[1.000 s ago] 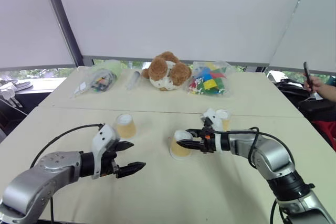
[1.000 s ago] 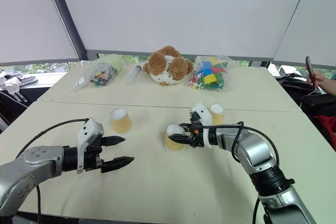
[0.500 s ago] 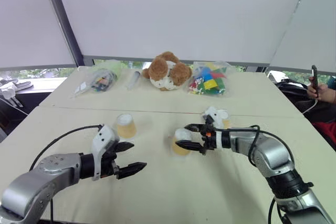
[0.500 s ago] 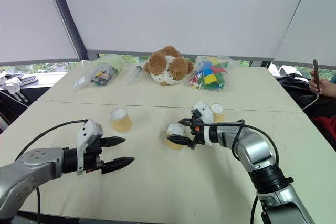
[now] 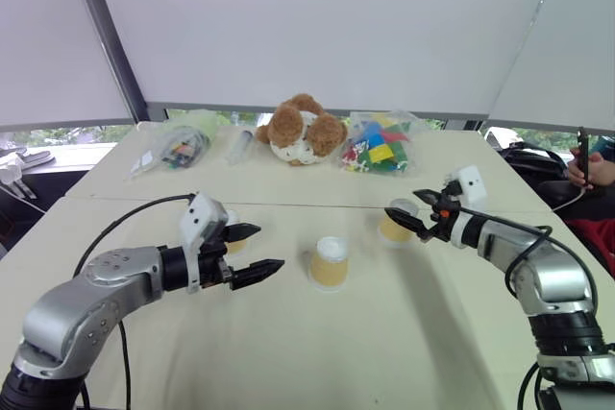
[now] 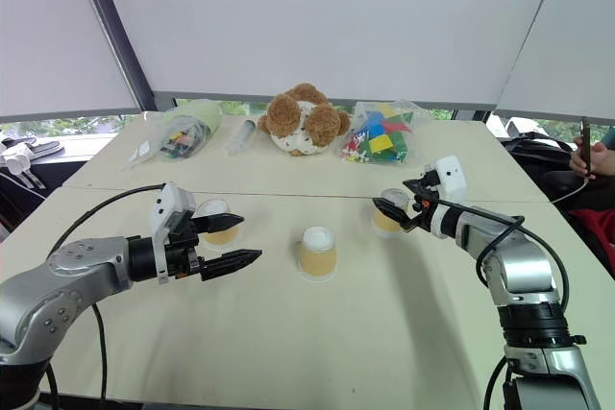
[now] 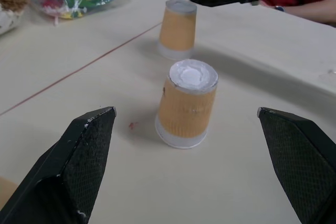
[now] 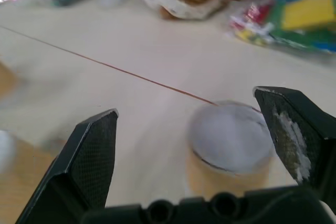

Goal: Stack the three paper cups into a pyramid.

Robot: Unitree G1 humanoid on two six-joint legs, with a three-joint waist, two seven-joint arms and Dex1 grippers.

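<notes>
Three paper cups stand upside down and apart on the pale table (image 5: 404, 333). The middle cup (image 5: 329, 261) is free, with the right cup (image 5: 394, 226) a short way off. The left cup (image 6: 219, 223) is partly hidden behind my left gripper (image 5: 259, 249). That gripper is open, level and aimed at the middle cup (image 7: 188, 103), which stands a little ahead between its fingers (image 7: 79, 161). My right gripper (image 5: 408, 206) is open at the right cup's top. The right cup (image 8: 228, 150) stands just ahead between the right fingers (image 8: 94, 156).
Along the far side lie a brown plush toy (image 5: 303, 130), a bag of coloured blocks (image 5: 380, 146) and a clear bag (image 5: 178, 146). A seam line (image 5: 288, 204) runs across the table behind the cups. A person's hand with a phone (image 5: 586, 156) is at the right edge.
My right gripper opened, let go of the middle cup and swung right to the right cup. The left gripper rose a little. The middle cup stayed put.
</notes>
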